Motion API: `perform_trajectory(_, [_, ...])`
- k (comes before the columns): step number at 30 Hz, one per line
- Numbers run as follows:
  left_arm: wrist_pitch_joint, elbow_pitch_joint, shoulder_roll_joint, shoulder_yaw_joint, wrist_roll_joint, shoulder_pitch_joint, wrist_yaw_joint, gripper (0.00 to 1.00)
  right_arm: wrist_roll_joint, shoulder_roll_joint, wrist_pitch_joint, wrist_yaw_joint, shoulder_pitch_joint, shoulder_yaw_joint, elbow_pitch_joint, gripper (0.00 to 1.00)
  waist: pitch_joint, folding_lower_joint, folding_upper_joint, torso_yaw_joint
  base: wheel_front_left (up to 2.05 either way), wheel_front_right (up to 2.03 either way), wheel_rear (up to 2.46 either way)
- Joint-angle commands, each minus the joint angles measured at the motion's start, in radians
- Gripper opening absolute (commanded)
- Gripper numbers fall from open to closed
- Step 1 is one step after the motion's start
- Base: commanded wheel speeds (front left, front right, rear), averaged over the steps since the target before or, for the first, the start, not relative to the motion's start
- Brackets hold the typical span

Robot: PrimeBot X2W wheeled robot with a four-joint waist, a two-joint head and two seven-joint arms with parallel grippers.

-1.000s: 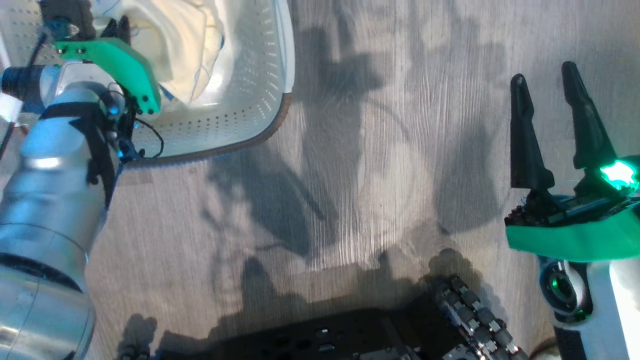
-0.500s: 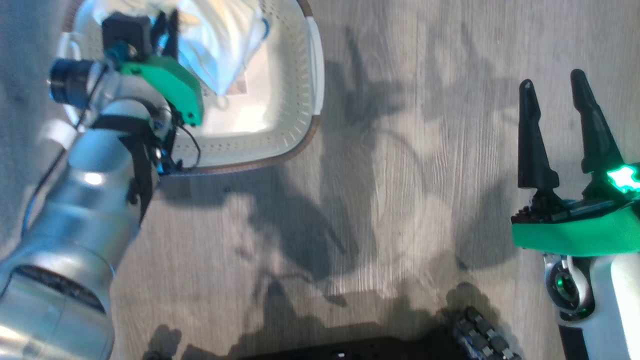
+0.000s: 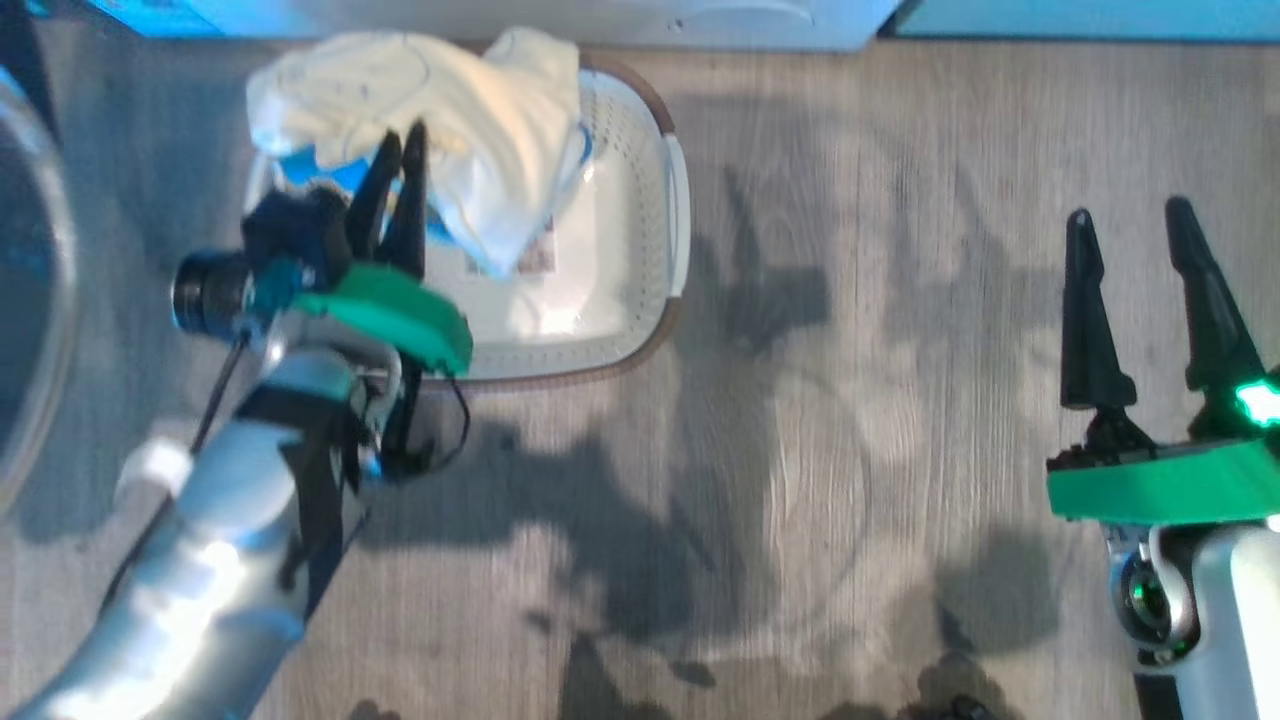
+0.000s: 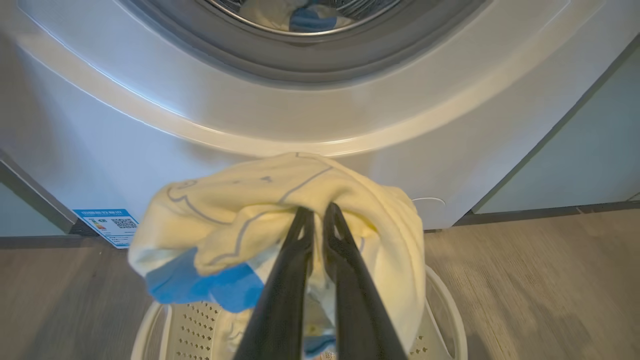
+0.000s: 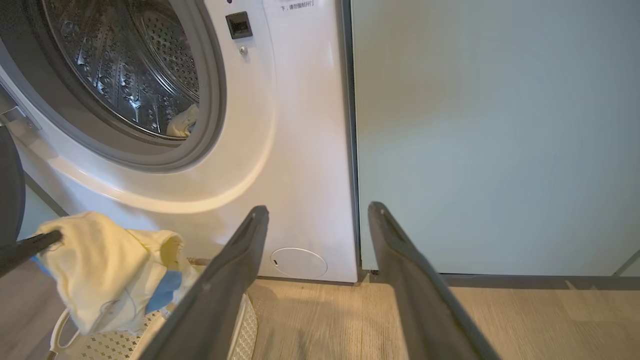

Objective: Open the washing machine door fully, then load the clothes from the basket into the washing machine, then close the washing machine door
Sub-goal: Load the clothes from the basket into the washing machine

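Two closed fingers of the left gripper [image 4: 318, 210] pinch the clothes [image 4: 280, 200], which hang over the basket [image 3: 668, 200] on the floor [image 3: 900, 400] just before the washing machine [image 4: 320, 120]. The right gripper [image 3: 1129, 212] stands open and empty, well apart.

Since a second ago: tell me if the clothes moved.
Yes. Clamped by the left gripper, the clothes have lifted off the floor of the basket and now overhang its far rim, toward the washing machine.
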State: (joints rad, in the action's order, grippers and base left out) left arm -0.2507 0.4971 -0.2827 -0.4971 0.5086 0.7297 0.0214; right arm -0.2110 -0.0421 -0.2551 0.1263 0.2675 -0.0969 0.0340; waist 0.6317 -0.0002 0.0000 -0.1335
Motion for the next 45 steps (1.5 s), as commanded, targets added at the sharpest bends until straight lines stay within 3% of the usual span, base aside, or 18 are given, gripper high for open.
perform_trajectory(1, [-0.011,-0.041,-0.043,0.039,-0.011,-0.011,0.008,0.0,0.008,-0.008,-0.007,0.004,-0.024,-0.013,0.024,1.0,-0.031,0.0002,0.0,0.016,0.0,0.0,0.0])
perform_trajectory(9, [-0.011,-0.275,-0.059,0.093,-0.047,-0.227,0.057,0.0,0.03,-0.008,-0.007,0.004,-0.072,0.018,-0.008,1.0,-0.141,0.0002,0.0,0.04,0.0,0.0,0.0])
perform_trajectory(17, [-0.011,-0.422,-0.063,0.13,-0.056,-0.405,0.106,0.0,0.046,-0.008,-0.007,0.004,-0.131,0.033,-0.042,1.0,-0.267,0.0002,0.0,0.06,0.0,0.0,0.0])
perform_trajectory(28, [-0.004,-0.546,-0.075,0.125,-0.052,-0.606,0.161,0.0,0.062,-0.008,-0.007,0.004,-0.225,0.036,-0.058,1.0,-0.436,0.0002,0.0,0.071,0.0,0.0,0.0])
perform_trajectory(45, [0.024,-0.635,-0.084,0.109,-0.05,-0.726,0.219,0.0,0.049,-0.008,0.0,0.004,-0.312,0.025,-0.055,1.0,-0.546,0.0002,0.0,0.07,0.0,0.0,0.0])
